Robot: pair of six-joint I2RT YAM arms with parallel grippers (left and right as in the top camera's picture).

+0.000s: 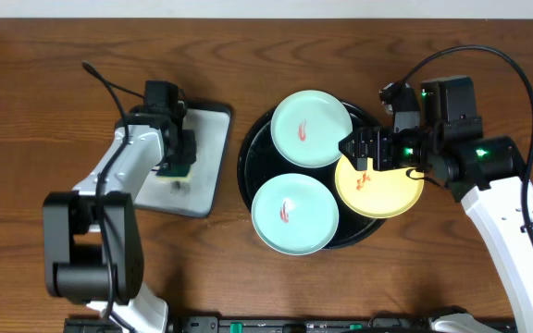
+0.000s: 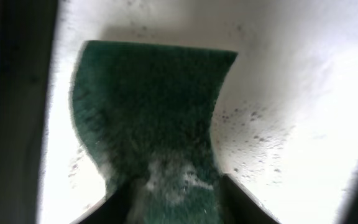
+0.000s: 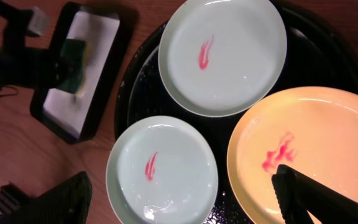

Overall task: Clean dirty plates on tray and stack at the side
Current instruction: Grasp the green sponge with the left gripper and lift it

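Observation:
The black tray (image 1: 248,153) holds three plates, each with a red smear. One mint plate (image 1: 311,128) is at the back, one mint plate (image 1: 294,213) at the front, and the yellow plate (image 1: 385,190) at the right. My right gripper (image 1: 361,157) hangs open over the yellow plate's left edge. In the right wrist view (image 3: 179,199) one finger is above the yellow plate (image 3: 316,137) and the front mint plate (image 3: 163,171) shows between the fingers. My left gripper (image 1: 176,153) is partly open over a green sponge (image 2: 148,106) that lies on the white-grey tray.
The white-grey tray (image 1: 206,148) with a dark rim lies left of the black tray, and shows in the right wrist view (image 3: 98,37). Brown wood tabletop (image 1: 54,102) surrounds both trays. Cables run behind both arms.

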